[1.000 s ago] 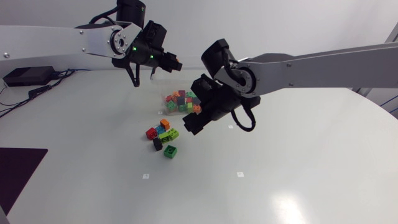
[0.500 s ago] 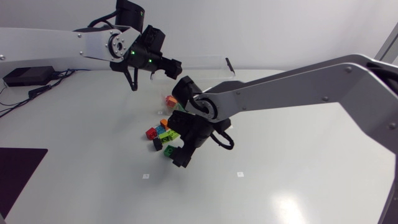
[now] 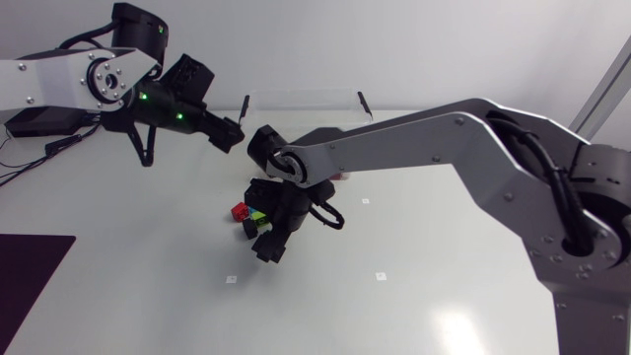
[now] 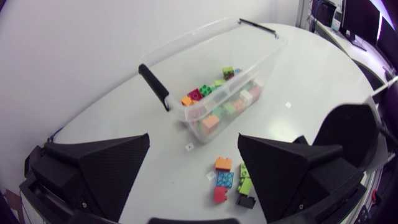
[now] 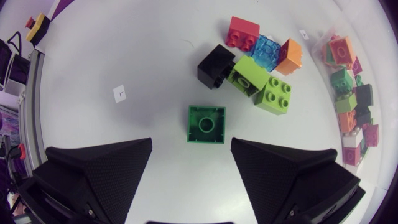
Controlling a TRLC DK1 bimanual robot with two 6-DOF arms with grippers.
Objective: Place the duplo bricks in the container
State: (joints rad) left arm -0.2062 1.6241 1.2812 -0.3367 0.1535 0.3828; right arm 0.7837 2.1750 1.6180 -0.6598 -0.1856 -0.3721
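Your right arm [image 3: 434,138] lies across past the middle with the wrist pitched down. The right gripper [image 5: 191,148] is spread wide and gripping nothing. The green brick [image 5: 206,124] sits just ahead of its fingers at 12 o'clock, probably not touching. The loose bricks [image 5: 261,68] are beyond it at 1 o'clock. The left gripper [image 4: 194,142] hangs high, also wide open. Head view hides the green brick under the right gripper. Left wrist view shows the whole container [image 4: 155,87], part-filled, beyond the loose bricks.

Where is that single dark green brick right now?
In the right wrist view, the dark green brick lies alone on the table, just ahead of the open fingers of the right gripper, apart from the black brick beyond it.
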